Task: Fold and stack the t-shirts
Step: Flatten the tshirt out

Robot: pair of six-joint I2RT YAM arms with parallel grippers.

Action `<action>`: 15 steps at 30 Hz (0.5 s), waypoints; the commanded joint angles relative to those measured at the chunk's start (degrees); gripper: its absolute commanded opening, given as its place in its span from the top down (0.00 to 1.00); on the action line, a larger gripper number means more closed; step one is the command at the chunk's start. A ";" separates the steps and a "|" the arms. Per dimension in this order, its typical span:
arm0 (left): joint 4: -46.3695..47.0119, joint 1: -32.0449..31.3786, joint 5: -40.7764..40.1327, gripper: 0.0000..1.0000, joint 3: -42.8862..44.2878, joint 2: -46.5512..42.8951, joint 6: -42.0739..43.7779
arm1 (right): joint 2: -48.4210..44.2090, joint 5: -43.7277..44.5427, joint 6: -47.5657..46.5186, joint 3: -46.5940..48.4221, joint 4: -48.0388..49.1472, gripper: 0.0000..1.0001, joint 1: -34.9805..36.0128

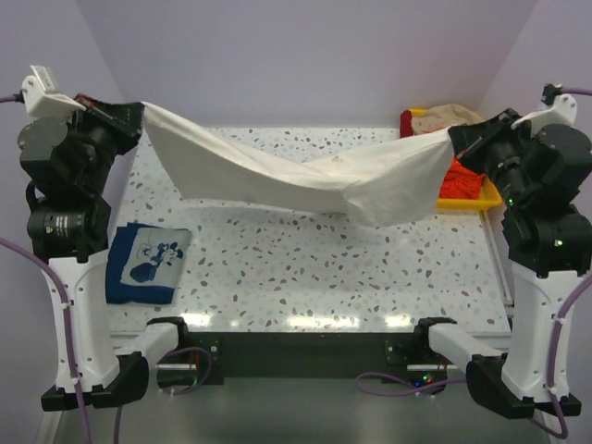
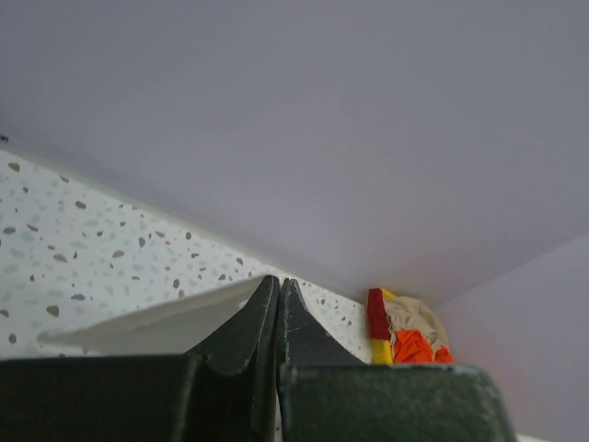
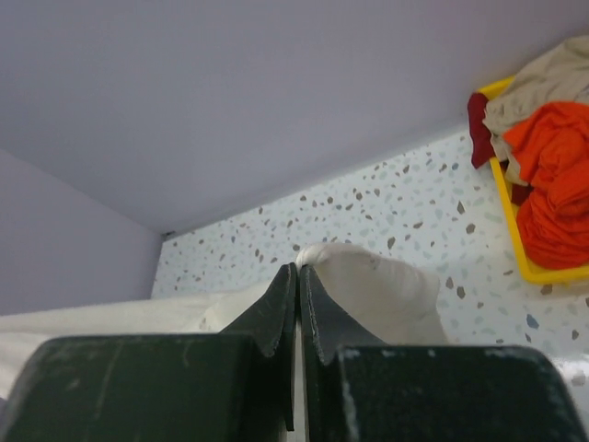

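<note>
Terrazzo table (image 1: 324, 277) | yellow tray (image 1: 462, 205): orange, tan, red clothes (image 1: 455, 180) | cream t-shirt (image 1: 277, 171) aloft

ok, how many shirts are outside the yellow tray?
2. Cream t-shirt hangs stretched between the left hand and right hand; navy t-shirt lies folded on the near left. Heaped clothes in the tray may hide more.

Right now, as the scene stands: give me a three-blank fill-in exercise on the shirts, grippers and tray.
The cream t-shirt hangs between the left gripper and right gripper, both of them ____.
The folded navy t-shirt lies on the ____ side of the table.
The tray holding the orange cloth is coloured ____.
Missing words: shut; left; yellow.
</note>
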 commanded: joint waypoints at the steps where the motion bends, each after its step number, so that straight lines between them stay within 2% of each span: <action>1: -3.28 0.54 -0.41 1.00 9.23 2.96 2.40 | 0.96 1.89 -0.19 9.64 -3.77 1.00 -0.24; 2: -4.16 0.54 -0.67 1.00 13.16 4.88 2.49 | 1.49 1.89 -0.19 11.07 -3.86 1.00 -0.24; 7: -3.55 0.54 -1.46 1.00 20.48 9.99 2.93 | 5.88 1.02 0.33 14.78 -0.62 1.00 -0.16; 15: 9.00 2.29 1.61 1.00 21.64 23.43 1.70 | 17.12 -6.45 3.50 11.87 18.89 1.00 -0.16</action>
